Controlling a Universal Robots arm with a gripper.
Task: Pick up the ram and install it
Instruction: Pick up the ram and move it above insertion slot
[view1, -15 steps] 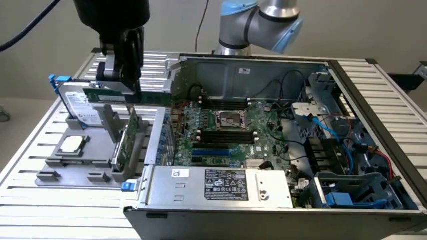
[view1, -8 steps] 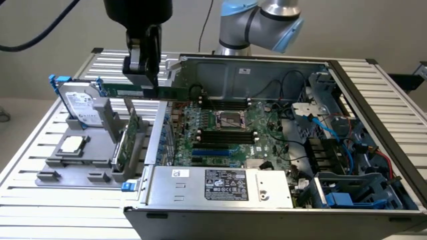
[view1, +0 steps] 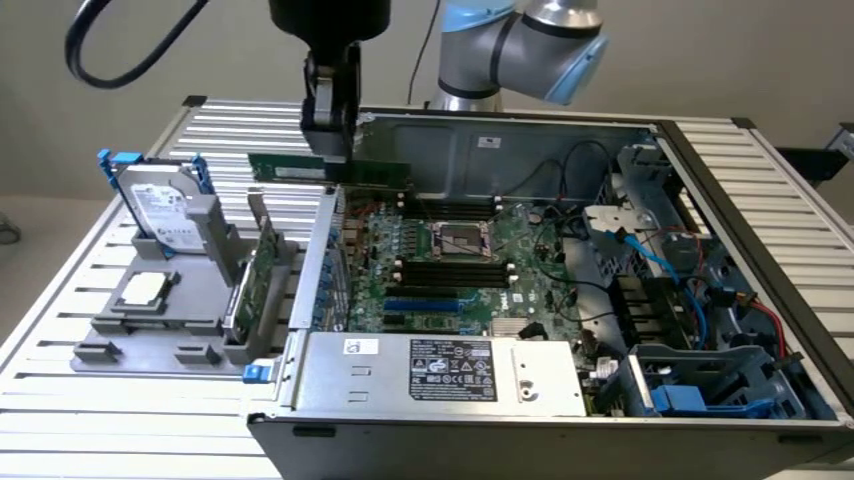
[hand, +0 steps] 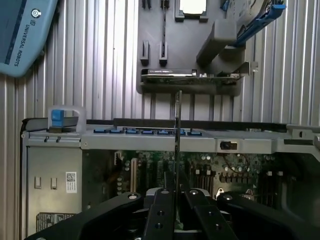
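The ram (view1: 287, 167) is a long thin green stick held level in the air above the open computer case's wall, on the exterior view's left. My gripper (view1: 330, 150) is shut on it from above, near the middle of its length. In the wrist view the ram (hand: 177, 130) shows edge-on as a thin line running out from between my fingers (hand: 161, 210). The black motherboard slots (view1: 454, 272) lie lower inside the case, beside the CPU socket (view1: 462, 240).
A grey fixture (view1: 160, 325) on the exterior view's left holds a silver hard drive (view1: 163, 212) with blue clips, a wider green expansion card (view1: 262, 268) and a chip (view1: 144, 290). The case (view1: 441, 425) holds a power supply (view1: 447, 368), blue cables (view1: 641, 245) and drive bays.
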